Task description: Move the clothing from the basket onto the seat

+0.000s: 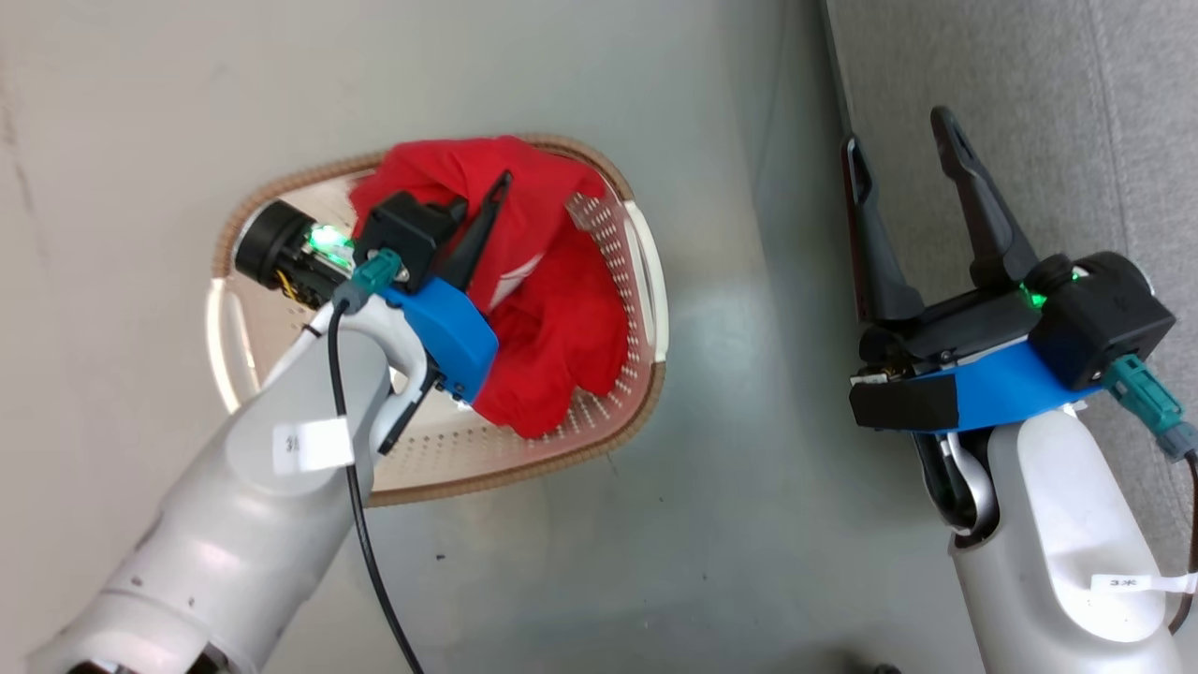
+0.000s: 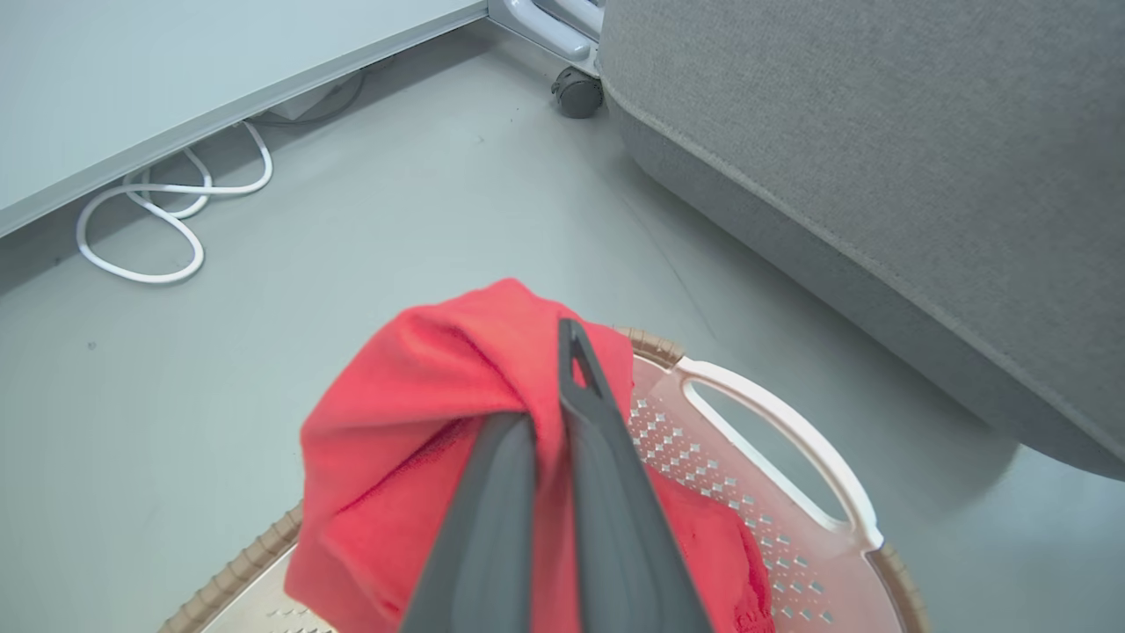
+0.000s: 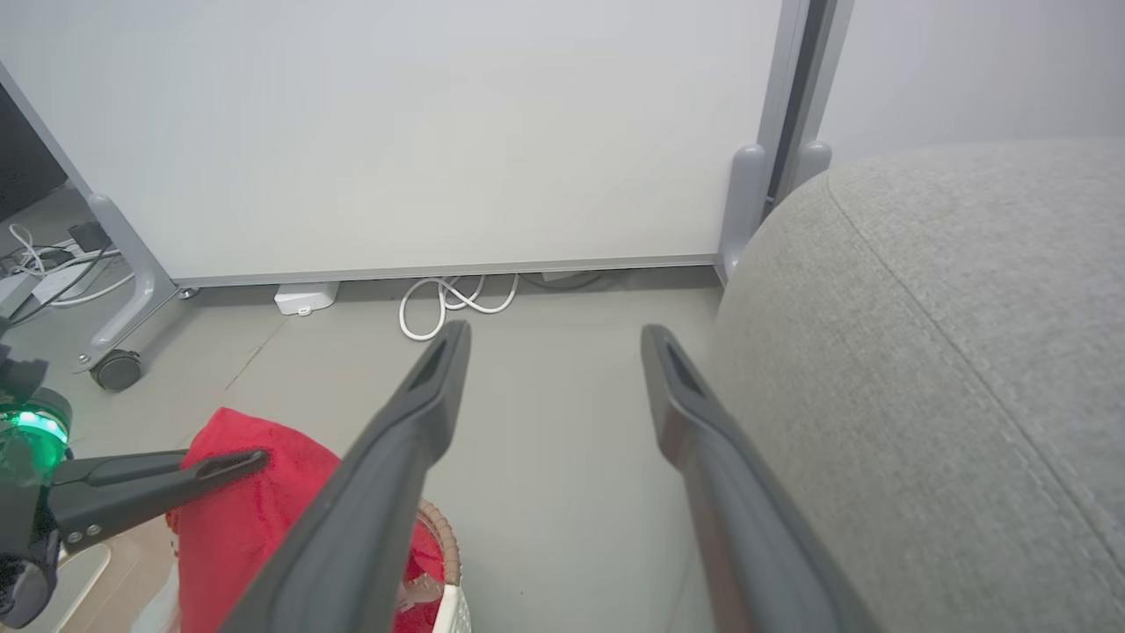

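Note:
The cream perforated basket (image 1: 636,281) with a brown rim stands on the grey floor. Bright red clothing (image 1: 552,318) with a white stripe is bunched inside it. My left gripper (image 1: 501,187) is shut on a fold of the clothing (image 2: 413,422), which rises above the basket's rim and white handle (image 2: 773,422); the rest hangs down into the basket. My right gripper (image 1: 898,136) stands open and holds nothing, over the left edge of the grey seat (image 1: 1029,103). In the right wrist view the right gripper (image 3: 554,338) sits beside the seat (image 3: 949,352), with the clothing (image 3: 228,519) lower left.
A white cable (image 2: 158,220) lies coiled on the floor by a pale panel (image 3: 395,132) standing on grey feet with casters (image 3: 114,369). Another caster (image 2: 576,92) sits near the seat's corner. Bare floor (image 1: 749,421) separates basket and seat.

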Controlling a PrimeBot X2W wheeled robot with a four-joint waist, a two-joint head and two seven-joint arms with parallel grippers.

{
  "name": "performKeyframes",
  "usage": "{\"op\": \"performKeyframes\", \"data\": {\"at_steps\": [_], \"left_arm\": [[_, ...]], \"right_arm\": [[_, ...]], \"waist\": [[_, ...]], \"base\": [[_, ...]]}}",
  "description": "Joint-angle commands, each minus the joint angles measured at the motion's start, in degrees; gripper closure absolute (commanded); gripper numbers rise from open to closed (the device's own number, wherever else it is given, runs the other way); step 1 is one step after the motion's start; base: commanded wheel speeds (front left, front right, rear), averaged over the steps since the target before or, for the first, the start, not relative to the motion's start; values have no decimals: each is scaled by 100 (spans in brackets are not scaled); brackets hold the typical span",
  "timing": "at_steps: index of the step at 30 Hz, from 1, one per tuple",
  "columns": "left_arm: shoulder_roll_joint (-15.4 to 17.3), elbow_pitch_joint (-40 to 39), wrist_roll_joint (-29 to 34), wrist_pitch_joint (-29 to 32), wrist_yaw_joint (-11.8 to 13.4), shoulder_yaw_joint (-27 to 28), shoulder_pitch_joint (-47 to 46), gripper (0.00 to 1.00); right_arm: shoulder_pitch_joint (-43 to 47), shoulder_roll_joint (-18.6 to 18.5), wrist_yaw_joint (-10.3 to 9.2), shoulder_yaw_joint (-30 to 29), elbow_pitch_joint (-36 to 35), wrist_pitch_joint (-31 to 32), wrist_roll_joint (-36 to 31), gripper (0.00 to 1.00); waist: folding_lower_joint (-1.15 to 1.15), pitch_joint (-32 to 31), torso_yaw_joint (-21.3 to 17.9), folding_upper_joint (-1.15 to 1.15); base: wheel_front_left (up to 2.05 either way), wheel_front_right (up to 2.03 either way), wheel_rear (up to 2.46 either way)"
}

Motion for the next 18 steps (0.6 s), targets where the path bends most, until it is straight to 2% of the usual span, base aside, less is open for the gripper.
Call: {"op": "performKeyframes", "data": {"at_steps": [1,10,18], "left_arm": [[-18,-162,93,-28,24,152,146,100],[-196,-1169,666,-29,-33,1029,915,100],[-438,-1899,1045,-29,-79,1542,1258,100]], "right_arm": [[82,-19,3,-18,39,-22,-23,0],[396,-21,3,-38,214,-22,-74,0],[764,-20,3,-103,366,-22,-94,0]], "waist": [[0,-298,151,0],[0,-1138,368,0],[0,-1887,554,0]], "base": [[0,0,0],[0,0,0],[0,0,0]]}}
